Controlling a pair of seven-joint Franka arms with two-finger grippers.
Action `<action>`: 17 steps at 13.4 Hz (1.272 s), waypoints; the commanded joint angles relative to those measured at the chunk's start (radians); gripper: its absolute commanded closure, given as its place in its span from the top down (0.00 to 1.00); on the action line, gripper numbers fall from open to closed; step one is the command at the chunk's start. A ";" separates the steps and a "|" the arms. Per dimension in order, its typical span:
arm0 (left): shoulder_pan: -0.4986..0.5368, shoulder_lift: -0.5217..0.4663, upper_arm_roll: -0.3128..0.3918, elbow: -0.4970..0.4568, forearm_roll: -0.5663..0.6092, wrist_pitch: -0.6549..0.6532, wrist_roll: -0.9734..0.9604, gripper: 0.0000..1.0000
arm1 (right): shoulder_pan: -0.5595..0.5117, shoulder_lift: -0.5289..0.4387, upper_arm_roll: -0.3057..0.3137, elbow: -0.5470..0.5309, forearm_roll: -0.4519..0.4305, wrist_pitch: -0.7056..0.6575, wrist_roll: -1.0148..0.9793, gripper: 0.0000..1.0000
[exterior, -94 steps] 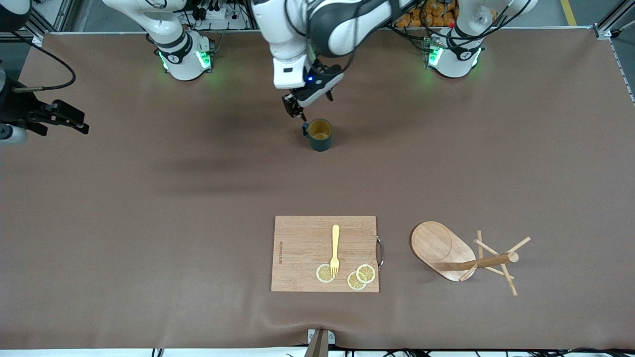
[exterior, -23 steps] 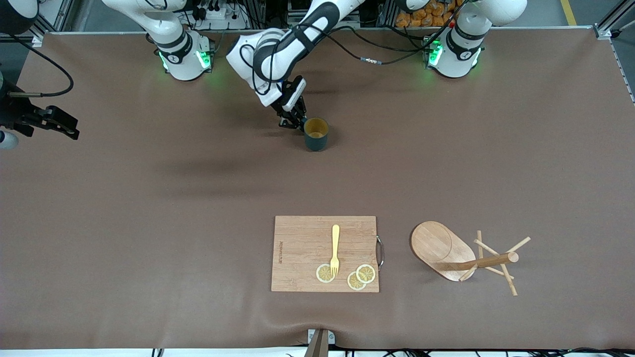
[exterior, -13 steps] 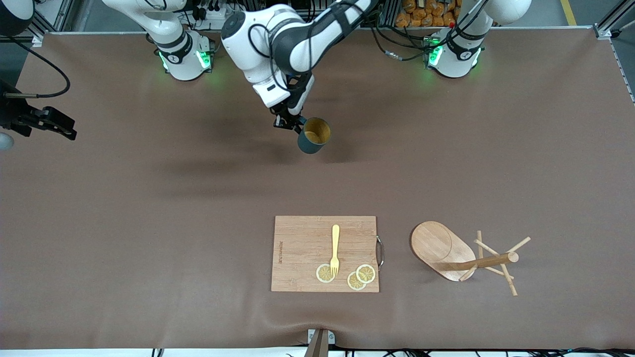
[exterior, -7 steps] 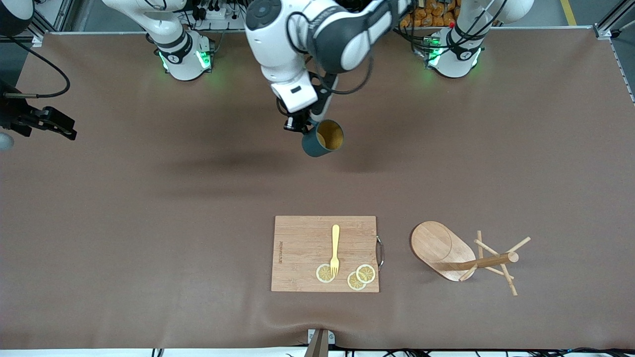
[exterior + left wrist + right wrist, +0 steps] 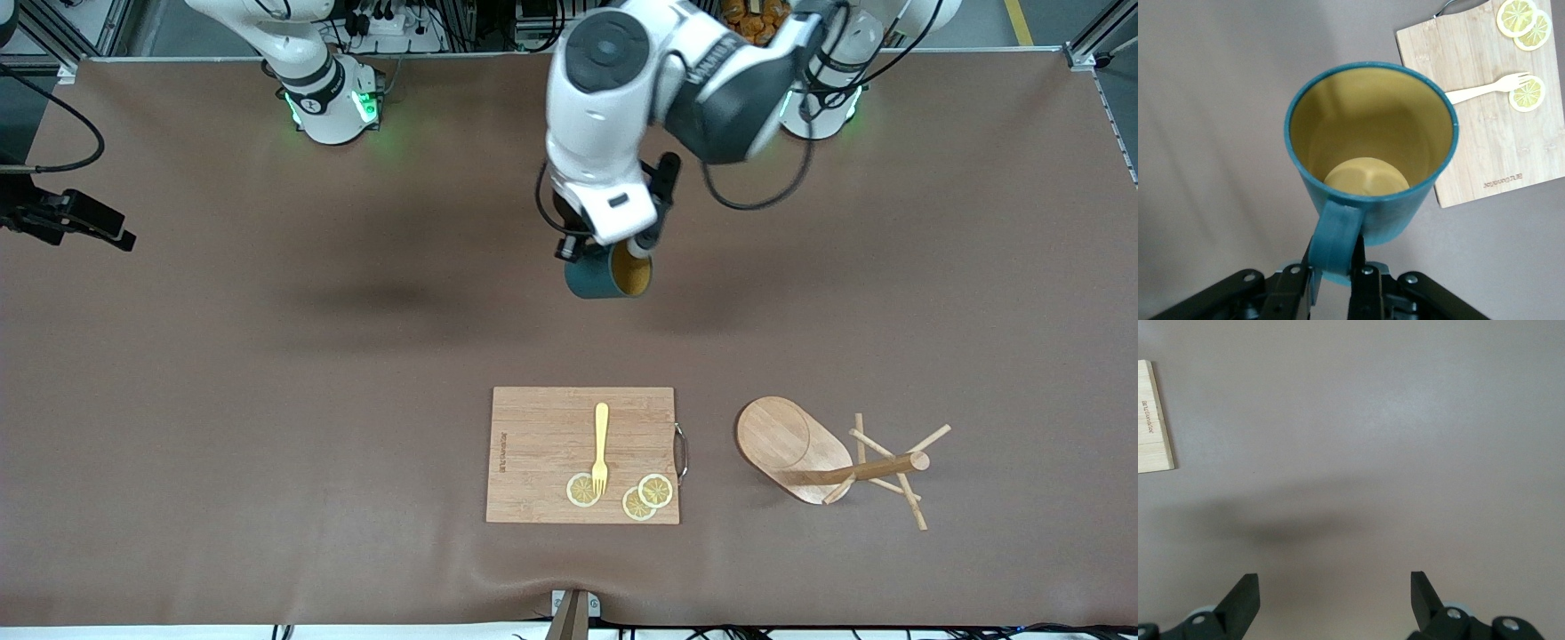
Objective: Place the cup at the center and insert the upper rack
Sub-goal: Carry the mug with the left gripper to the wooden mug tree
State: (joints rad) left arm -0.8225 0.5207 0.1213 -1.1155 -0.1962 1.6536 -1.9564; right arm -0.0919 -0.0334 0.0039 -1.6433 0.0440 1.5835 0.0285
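The dark teal cup [image 5: 609,276] with a yellowish-tan inside hangs in the air, tilted, over the brown table mat [image 5: 356,338]. My left gripper [image 5: 573,252] is shut on its handle. In the left wrist view the cup [image 5: 1368,150] fills the middle and my left gripper [image 5: 1337,270] clamps the handle [image 5: 1333,243]. The wooden mug tree [image 5: 831,462] stands upright toward the left arm's end of the table. My right gripper [image 5: 107,231] is open and empty over the right arm's end of the table; it also shows in the right wrist view [image 5: 1335,593].
A wooden cutting board [image 5: 542,427] lies beside the mug tree, toward the right arm's end from it. On it are a yellow fork [image 5: 601,447] and lemon slices [image 5: 646,496]. It shows in the left wrist view [image 5: 1498,133] too.
My left gripper closed on the cup's handle, lifted the cup off the mat and carried it toward the front camera and the left arm's end. The right arm hardly moved.
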 commanded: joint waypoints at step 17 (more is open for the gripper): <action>0.706 0.010 -0.009 -0.047 -0.768 -0.140 0.686 0.00 | 0.004 -0.005 0.015 0.008 0.013 -0.020 0.004 1.00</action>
State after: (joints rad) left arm -0.1590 0.5173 0.1221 -1.1640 -0.8915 1.5287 -1.3182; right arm -0.0867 -0.0338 0.0175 -1.6423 0.0445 1.5758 0.0287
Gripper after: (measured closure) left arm 0.797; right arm 0.000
